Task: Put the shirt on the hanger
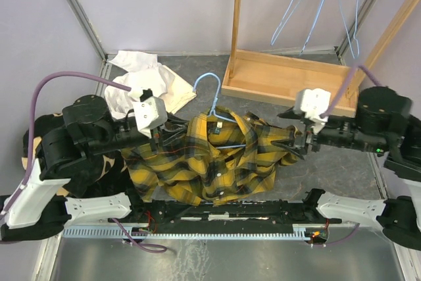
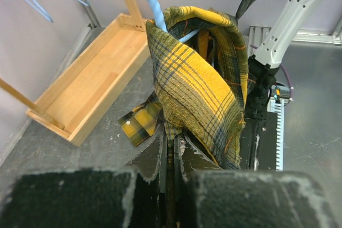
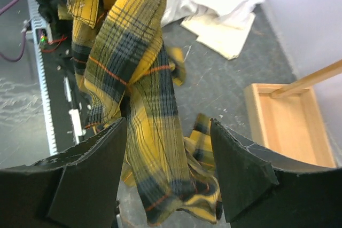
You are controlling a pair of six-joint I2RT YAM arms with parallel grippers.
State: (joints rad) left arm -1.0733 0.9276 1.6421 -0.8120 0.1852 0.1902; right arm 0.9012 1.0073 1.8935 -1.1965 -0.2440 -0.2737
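The yellow and black plaid shirt (image 1: 210,162) hangs bunched in mid-table between my arms. The light-blue hanger (image 1: 208,87) sticks out of its collar, hook pointing to the back. My left gripper (image 1: 172,133) is shut on a fold of the shirt's left side. In the left wrist view (image 2: 173,140) the fabric (image 2: 197,84) rises from the pinched jaws, with the hanger wire (image 2: 151,1) above it. My right gripper (image 1: 293,143) is at the shirt's right side. In the right wrist view (image 3: 168,156) its jaws are wide open, with a sleeve (image 3: 147,105) dangling between them, untouched.
A white garment (image 1: 141,80) lies at the back left. A black fleece with tan patches (image 1: 112,164) lies under my left arm. A wooden rack base (image 1: 289,77) stands at the back right, with spare wire hangers (image 1: 329,4) hanging above it. A metal rail (image 1: 217,231) runs along the near edge.
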